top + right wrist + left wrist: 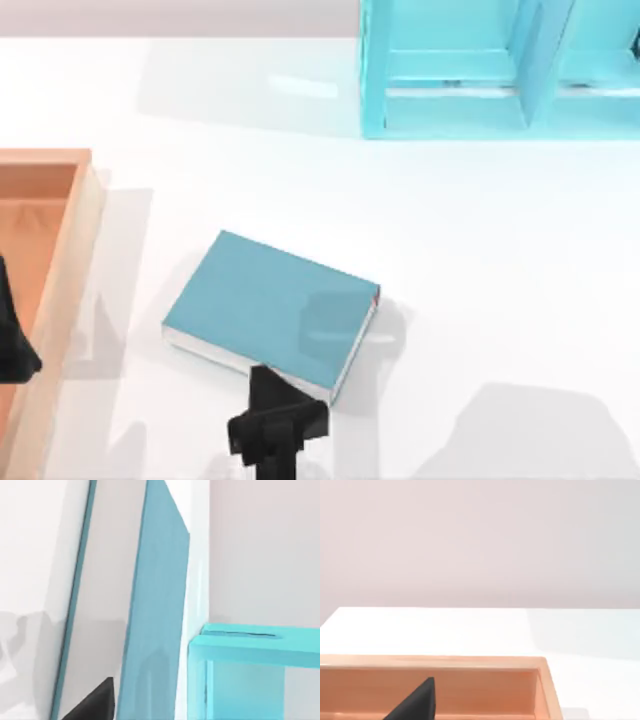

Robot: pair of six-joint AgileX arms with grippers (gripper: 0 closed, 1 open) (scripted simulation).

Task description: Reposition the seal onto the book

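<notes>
The book (pixel 265 300), teal-blue with white page edges and a tiny red corner, lies flat on the white table near the middle. My right gripper (pixel 268 380) hovers at the book's near edge, at the bottom centre of the top view. Seen from the right wrist, the cover (pixel 157 605) runs close by, with one dark fingertip (pixel 95 702) beside it. The seal is hidden. My left gripper (pixel 15 345) stays at the far left over the wooden tray, and one dark fingertip (pixel 417 702) of it shows in the left wrist view.
A wooden tray (pixel 60 170) stands along the left edge, and its rim (pixel 470 662) appears in the left wrist view. A cyan shelf unit (pixel 450 120) stands at the back right, also seen from the right wrist (pixel 240 645).
</notes>
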